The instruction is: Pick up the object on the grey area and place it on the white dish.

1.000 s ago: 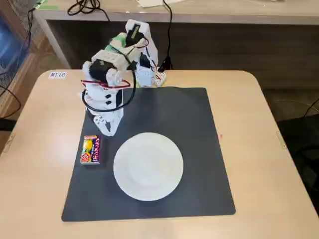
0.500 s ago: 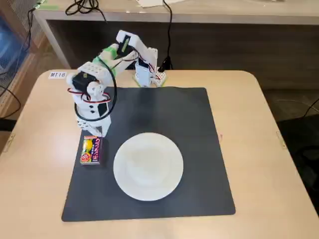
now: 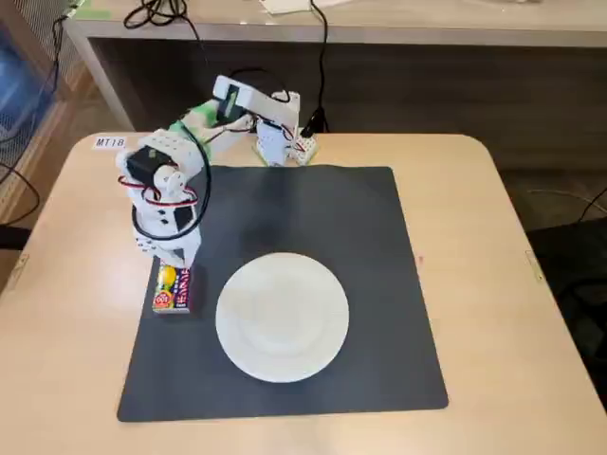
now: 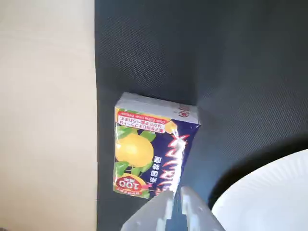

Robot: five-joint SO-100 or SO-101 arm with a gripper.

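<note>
The object [image 3: 174, 293], a small red and purple box with a yellow fruit picture, lies flat near the left edge of the grey area [image 3: 313, 213]. The white dish [image 3: 282, 316] sits on the same mat, just right of the box. My gripper [image 3: 174, 258] hangs over the box's far end, and its fingers look shut with nothing in them. In the wrist view the object [image 4: 149, 149] fills the middle. The gripper [image 4: 177, 196] pokes in from the bottom edge, its tips close together over the box's near corner. The white dish [image 4: 269, 192] shows at lower right on the grey area [image 4: 216, 57].
The arm's base [image 3: 280, 142] is fixed at the mat's far edge with cables running behind it. A label [image 3: 109, 142] is stuck on the beige tabletop [image 3: 66, 284] at far left. A bench stands behind the table.
The arm has swung left and come down, bringing the gripper from beyond the box to right over its far end. Box and dish have not moved.
</note>
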